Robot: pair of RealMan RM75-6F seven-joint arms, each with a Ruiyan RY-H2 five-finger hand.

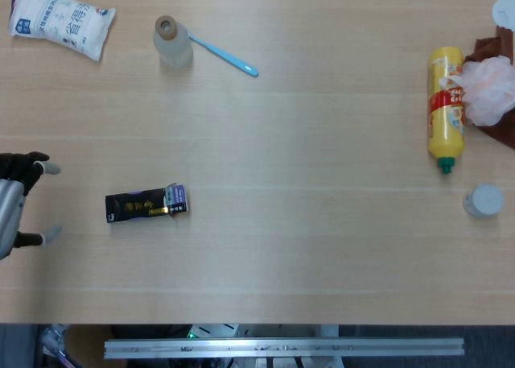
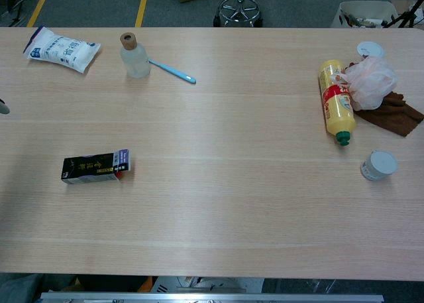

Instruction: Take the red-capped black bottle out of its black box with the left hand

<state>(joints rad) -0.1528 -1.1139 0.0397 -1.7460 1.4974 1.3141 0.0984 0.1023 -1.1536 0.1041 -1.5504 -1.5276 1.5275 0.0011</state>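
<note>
A: One hand in frame only: the left hand [image 1: 18, 203] at the left edge of the table [image 1: 306, 247], fingers spread, nothing in them. Right hand isn't visible in either camera.

B: Where's the target?

A: Black box [image 1: 146, 204] lies flat on the table, to the right of the left hand, near it but not touching. Long axis points away from the hand, and the far end has a purple-and-white flap that looks open. In the chest view the box [image 2: 97, 168] shows a bit of red at that far end. Probably the bottle cap, can't confirm. Bottle itself isn't visible, so I'd judge it's inside.

B: So the approach?

A: Opening is on the side away from the hand. My read: reach past the box or turn it, don't grab the near closed end. Box looks light and will likely slide if pushed end-on, so pin it from above before pulling at the cap.

B: Clutter?

A: Nothing close. White bag [image 1: 61, 19], corked clear bottle [image 1: 171, 43] and blue toothbrush [image 1: 225, 55] sit well beyond the hand; yellow bottle [image 1: 445, 110] is far off to its right.
</note>
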